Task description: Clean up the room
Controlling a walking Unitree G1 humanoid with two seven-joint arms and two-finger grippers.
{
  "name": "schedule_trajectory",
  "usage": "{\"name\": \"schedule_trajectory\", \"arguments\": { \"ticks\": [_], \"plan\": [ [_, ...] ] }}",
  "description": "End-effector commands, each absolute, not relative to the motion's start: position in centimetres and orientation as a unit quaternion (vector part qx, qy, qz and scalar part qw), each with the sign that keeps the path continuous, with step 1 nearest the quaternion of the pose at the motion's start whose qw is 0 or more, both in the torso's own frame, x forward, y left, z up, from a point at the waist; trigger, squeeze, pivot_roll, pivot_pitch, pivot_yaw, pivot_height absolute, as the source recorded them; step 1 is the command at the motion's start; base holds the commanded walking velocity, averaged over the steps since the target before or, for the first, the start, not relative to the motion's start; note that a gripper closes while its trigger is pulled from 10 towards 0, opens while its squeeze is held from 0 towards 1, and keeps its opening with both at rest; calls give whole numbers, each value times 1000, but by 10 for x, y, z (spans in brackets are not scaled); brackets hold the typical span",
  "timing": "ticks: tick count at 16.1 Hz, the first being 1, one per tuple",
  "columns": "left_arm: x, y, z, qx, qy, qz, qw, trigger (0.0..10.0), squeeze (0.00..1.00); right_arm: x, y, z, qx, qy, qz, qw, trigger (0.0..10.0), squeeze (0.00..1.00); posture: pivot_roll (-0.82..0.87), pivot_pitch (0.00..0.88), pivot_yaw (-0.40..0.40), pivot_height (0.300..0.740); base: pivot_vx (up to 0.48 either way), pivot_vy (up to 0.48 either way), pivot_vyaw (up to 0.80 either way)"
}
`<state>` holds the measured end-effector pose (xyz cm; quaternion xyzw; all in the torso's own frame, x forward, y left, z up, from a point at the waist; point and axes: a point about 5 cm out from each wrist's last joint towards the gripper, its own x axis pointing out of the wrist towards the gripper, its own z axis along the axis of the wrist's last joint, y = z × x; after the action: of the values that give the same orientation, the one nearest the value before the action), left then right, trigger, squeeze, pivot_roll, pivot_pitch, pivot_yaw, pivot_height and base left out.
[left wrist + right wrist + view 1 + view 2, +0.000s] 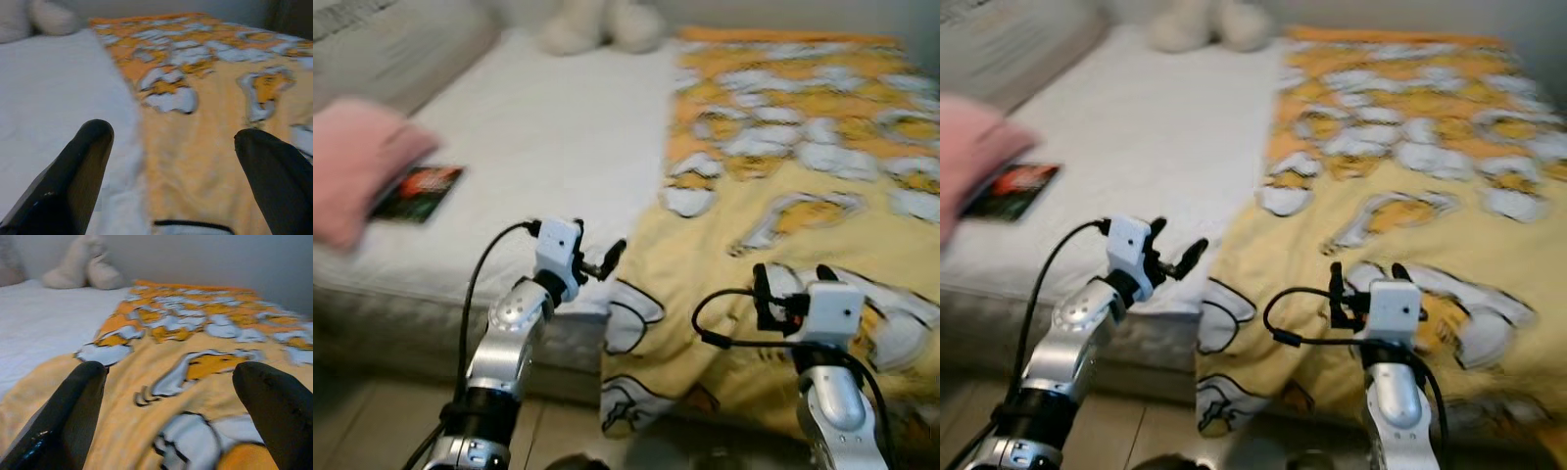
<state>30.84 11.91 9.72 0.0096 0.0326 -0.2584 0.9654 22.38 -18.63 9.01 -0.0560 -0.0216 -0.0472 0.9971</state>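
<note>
— What is in front of you?

— A bed (538,147) with a smooth white sheet, matte and a little creased; over its right part lies a soft yellow blanket (803,196), fleecy-looking, printed with white and orange cartoon shapes outlined in black; its near edge spills over the side of the mattress and hangs in folds toward the pale tiled floor (372,421).

— And your hands?

— My left hand (603,262) is held up at the bed's near edge, just where white sheet meets yellow blanket; its two long black fingers (73,181) are spread wide, nothing between them; they are rounded at the tips and slightly glossy. My right hand (1363,280) hangs over the draped blanket, released as well; the wrist view shows both blunt fingers (68,416) well apart with only printed fabric beyond.

— Anything else on the bed?

— A flat dark booklet or packet (418,192) with a red and orange picture lies on the sheet near the left edge; beside it, a blurred pink soft thing (352,166), rounded like a cushion, though I cannot tell what it is; at the head end sits a plump cream plush toy (597,24), and a grey pillow (391,49) lies in the far left corner.
</note>
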Motion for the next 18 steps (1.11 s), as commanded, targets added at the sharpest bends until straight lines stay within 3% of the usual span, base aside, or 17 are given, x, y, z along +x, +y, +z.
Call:
{"name": "schedule_trajectory", "arguments": {
  "ticks": [1,8,18],
  "plan": [
    [308,116,95,6,31,-268,963,10000,0,221,-191,87,-60,-19,-55,996,10000,294,-63,33,64,740,0,480,-800],
    [321,118,92,-2,56,-231,971,10000,0,214,-184,84,-56,-17,-49,997,10000,275,-75,63,68,740,0,0,0],
    [329,112,90,2,62,-247,967,10000,0,207,-184,80,-60,-10,-55,997,10000,278,-93,69,78,740,0,0,0]
  ]
}}
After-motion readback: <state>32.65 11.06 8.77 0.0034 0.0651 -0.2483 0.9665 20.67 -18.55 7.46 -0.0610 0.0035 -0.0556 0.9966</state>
